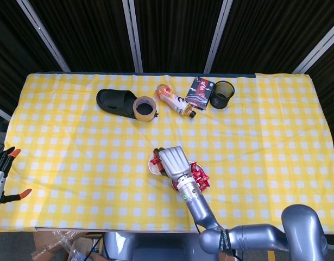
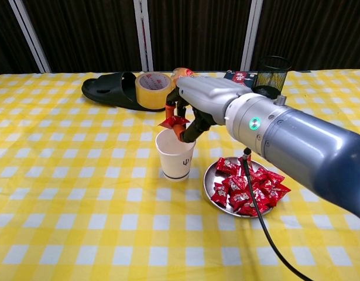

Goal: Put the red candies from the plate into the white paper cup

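One white paper cup point(image 2: 176, 154) stands upright on the table point(image 2: 80, 193), which is covered with a yellow checked cloth. Just to its right sits one round metal plate point(image 2: 209, 175) heaped with red candies point(image 2: 249, 186); they overlap too much to count. The right hand point(image 2: 194, 102) hangs directly over the cup's mouth, pinching one red candy point(image 2: 173, 122) between its fingertips point(image 2: 180, 130) just above the rim. In the head view the same right hand point(image 1: 172, 161) covers most of the cup point(image 1: 152, 166), with the plate's candies point(image 1: 200, 176) showing beside the wrist. The left hand point(image 1: 0, 169) sits at the far left edge of the head view, off the table, fingers spread and holding nothing.

Along the far side of the table lie one black slipper point(image 2: 106, 91), one roll of tape point(image 2: 152, 90) lying flat on top of it, one bottle point(image 1: 175, 100) on its side, one small red-and-black packet point(image 1: 200, 92), and one black mesh cup point(image 2: 272, 70).
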